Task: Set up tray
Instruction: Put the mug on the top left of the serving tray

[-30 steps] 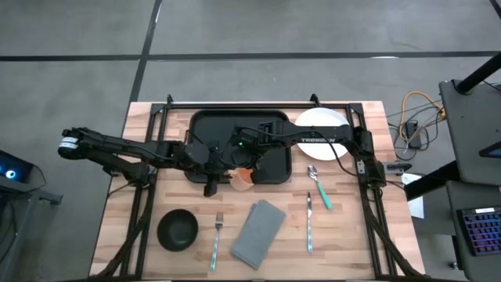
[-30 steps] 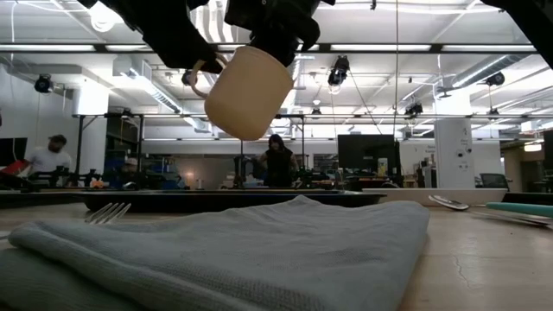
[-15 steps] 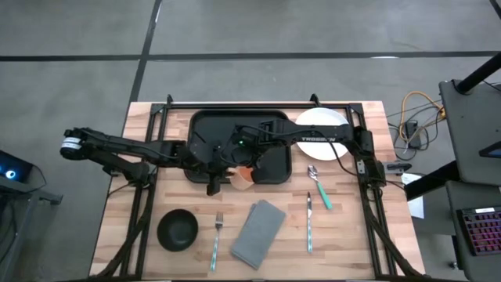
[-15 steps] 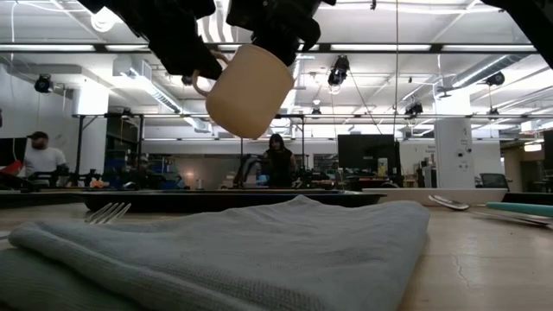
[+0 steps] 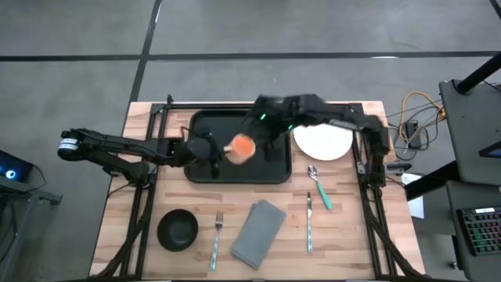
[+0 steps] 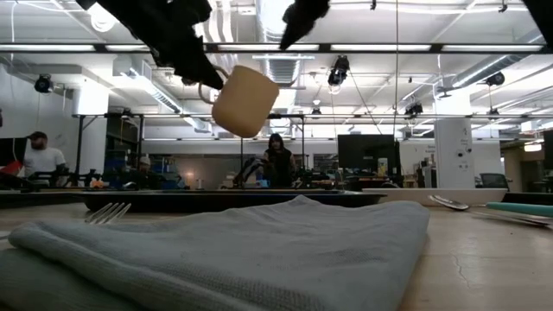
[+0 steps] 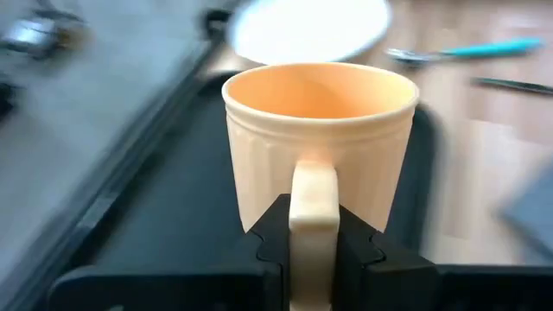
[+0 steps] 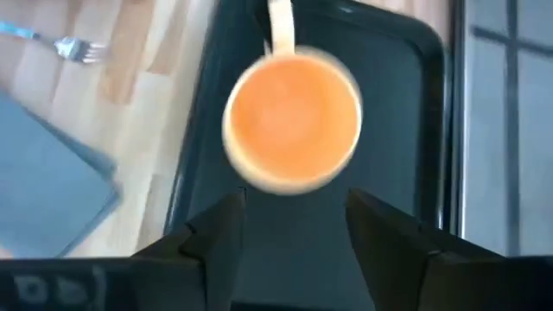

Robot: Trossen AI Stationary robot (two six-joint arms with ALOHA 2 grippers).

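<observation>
A pale orange cup (image 5: 240, 147) hangs in the air above the black tray (image 5: 205, 124), which lies at the table's far middle. My left gripper (image 5: 213, 149) reaches in from the table's left and is shut on the cup's handle. My right gripper (image 8: 298, 250) stands open above the cup (image 8: 294, 121), looking down into it and touching nothing. In the low view the cup (image 6: 244, 101) hangs tilted, well above the table, with my right gripper (image 6: 298, 15) higher up and apart from it. My left gripper pinches the cup's handle (image 7: 313, 203) between its two fingers. The fingers come slanting down from the table's left, one on each side of the handle. The cup is lifted clear over the tray, mouth up and somewhat tilted.
A white plate (image 5: 322, 142) lies right of the tray. On the near half of the table are a dark bowl (image 5: 178, 229), a fork (image 5: 217, 239), a grey folded napkin (image 5: 258, 233), a spoon (image 5: 313, 174) and a knife (image 5: 310, 227). People stand in the room beyond.
My right gripper has let go of the cup's rim, risen and drawn off toward the table's far edge. My left gripper has carried the cup by its handle from the tray's near edge toward the far edge, over the tray's middle.
</observation>
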